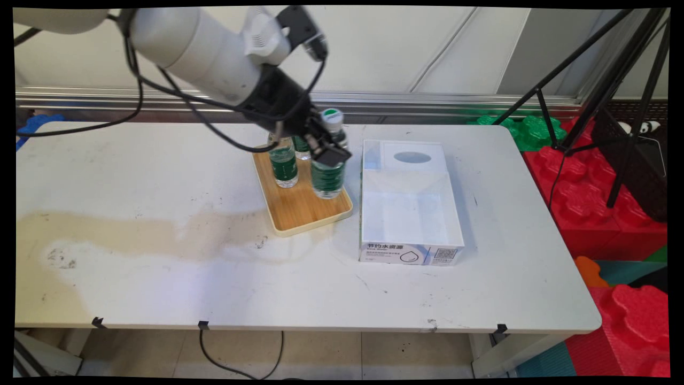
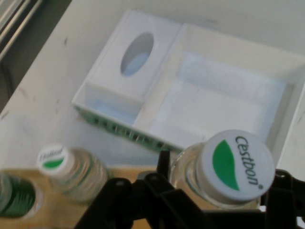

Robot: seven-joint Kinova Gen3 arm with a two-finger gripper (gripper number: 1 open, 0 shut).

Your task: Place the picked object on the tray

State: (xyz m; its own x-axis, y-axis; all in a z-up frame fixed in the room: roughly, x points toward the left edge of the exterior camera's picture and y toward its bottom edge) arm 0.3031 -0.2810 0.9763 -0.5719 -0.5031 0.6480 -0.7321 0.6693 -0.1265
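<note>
Three water bottles are crowded at the far half of the wooden tray [image 1: 302,206]: the right bottle [image 1: 327,176], held in the air above it, the left bottle [image 1: 283,166] and a third bottle [image 1: 302,148] half hidden behind them, with only narrow gaps left between. The gripper [image 1: 326,144] is seen at the right bottle, its fingers on either side of the neck. The tray's near half is left bare. Just beside the tray, toward the table's right edge, the way is blocked by the open white box [image 1: 409,200]. The table [image 1: 133,256] near its left and near edges is unoccupied, apart from a brown stain.

White wall [image 1: 406,48], red foam blocks [image 1: 598,198]
</note>
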